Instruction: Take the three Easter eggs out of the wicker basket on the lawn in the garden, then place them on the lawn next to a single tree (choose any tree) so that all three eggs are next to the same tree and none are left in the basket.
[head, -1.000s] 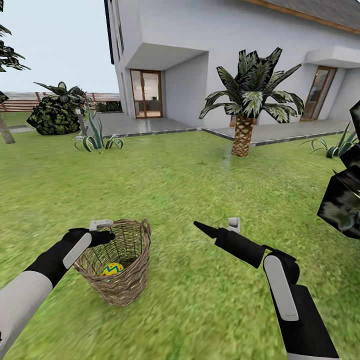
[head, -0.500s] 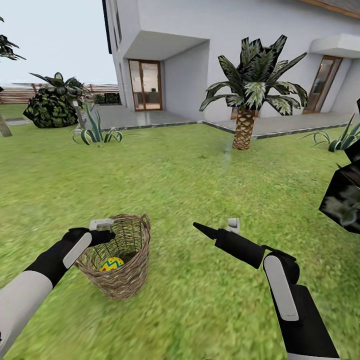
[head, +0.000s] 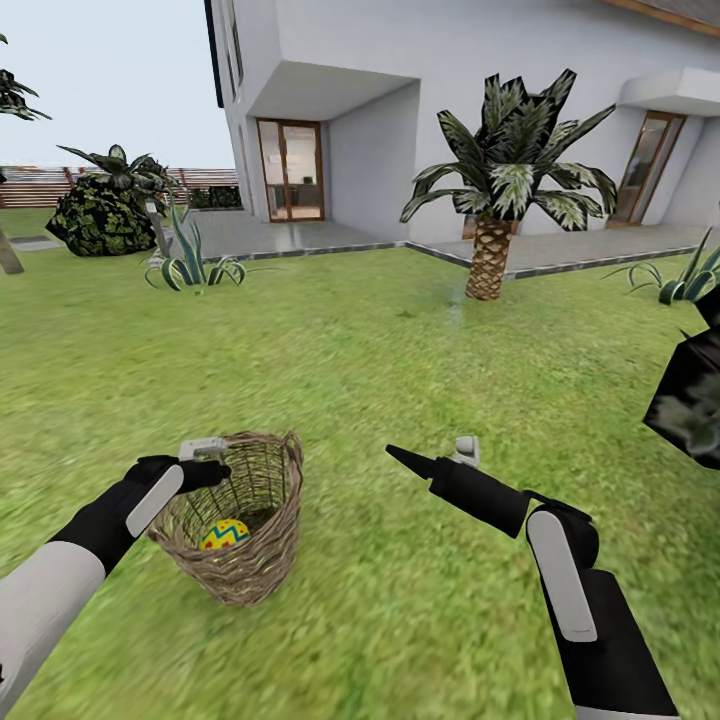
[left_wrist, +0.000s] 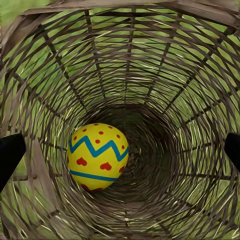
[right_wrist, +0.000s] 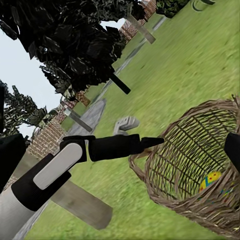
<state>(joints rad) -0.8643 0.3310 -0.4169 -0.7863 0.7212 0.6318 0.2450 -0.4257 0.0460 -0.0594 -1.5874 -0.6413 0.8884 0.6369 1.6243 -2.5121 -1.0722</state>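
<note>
The basket stands on the lawn, tilted, its round mouth turned toward the left gripper. That gripper sits right at the near rim, one dark finger against the weave and the pale wrist camera above the rim edge. In the left wrist view the two dark fingertips show at opposite edges of the picture, spread wide apart with nothing between them, so the left jaws are open, looking straight down into the basket.

One egg lies deep inside, against the woven wall near the bottom: yellow, with red dots, red hearts and a blue zigzag band. It is well ahead of the left fingertips and untouched by them. From the head view the same egg shows through the open mouth low in the basket; the right wrist view catches it there too, over the near rim. Only this one egg can be made out in the basket.

The right gripper hangs over bare grass, well apart from the basket on its right side, pointing toward it. Its two dark fingers stand apart with nothing held, so it is open.

Farther back a palm stands at the edge of the lawn before a grey house, and dark blocky foliage juts in at the right edge.
</note>
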